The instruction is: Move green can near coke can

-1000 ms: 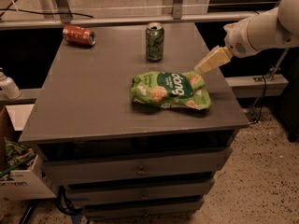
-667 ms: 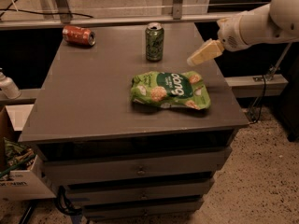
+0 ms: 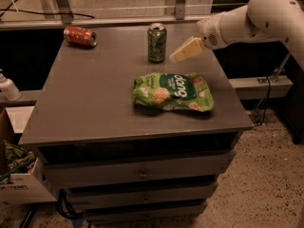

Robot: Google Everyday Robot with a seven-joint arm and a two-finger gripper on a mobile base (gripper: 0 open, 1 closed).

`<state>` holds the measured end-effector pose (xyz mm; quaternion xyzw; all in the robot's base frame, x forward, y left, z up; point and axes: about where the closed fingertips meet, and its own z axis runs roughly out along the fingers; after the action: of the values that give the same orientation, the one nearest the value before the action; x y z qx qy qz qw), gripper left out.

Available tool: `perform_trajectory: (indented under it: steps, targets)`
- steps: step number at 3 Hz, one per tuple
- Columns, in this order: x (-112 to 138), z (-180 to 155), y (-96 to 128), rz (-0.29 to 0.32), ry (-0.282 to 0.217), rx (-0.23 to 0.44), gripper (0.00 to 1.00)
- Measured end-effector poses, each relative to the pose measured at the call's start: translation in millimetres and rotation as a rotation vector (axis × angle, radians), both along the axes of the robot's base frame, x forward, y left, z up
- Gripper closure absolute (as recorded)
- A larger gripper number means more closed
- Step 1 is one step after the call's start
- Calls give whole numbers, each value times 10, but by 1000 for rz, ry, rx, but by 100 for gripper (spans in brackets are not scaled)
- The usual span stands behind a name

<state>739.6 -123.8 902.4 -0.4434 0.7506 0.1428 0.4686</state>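
Observation:
The green can [image 3: 156,42] stands upright near the back middle of the grey table [image 3: 90,103]. The coke can [image 3: 80,36] lies on its side at the table's back left corner, well apart from the green can. My gripper [image 3: 183,52] reaches in from the right on a white arm and hovers just right of the green can, not touching it.
A flat green snack bag [image 3: 173,91] lies in front of the green can, at the table's right middle. A white bottle [image 3: 7,87] and a cardboard box [image 3: 19,179] stand left of the table. Drawers are below the tabletop.
My gripper has moved left and toward the back, from beside the snack bag to close beside the green can. The cans and bag have not moved.

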Motion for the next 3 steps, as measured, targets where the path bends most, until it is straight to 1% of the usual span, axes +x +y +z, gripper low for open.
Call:
perform_trajectory:
  steps: [1, 2, 3]
  targets:
    - [147, -109, 342, 50, 22, 35, 0]
    - [315, -197, 509, 70, 27, 61, 0]
    - [506, -276, 545, 66, 18, 95, 0]
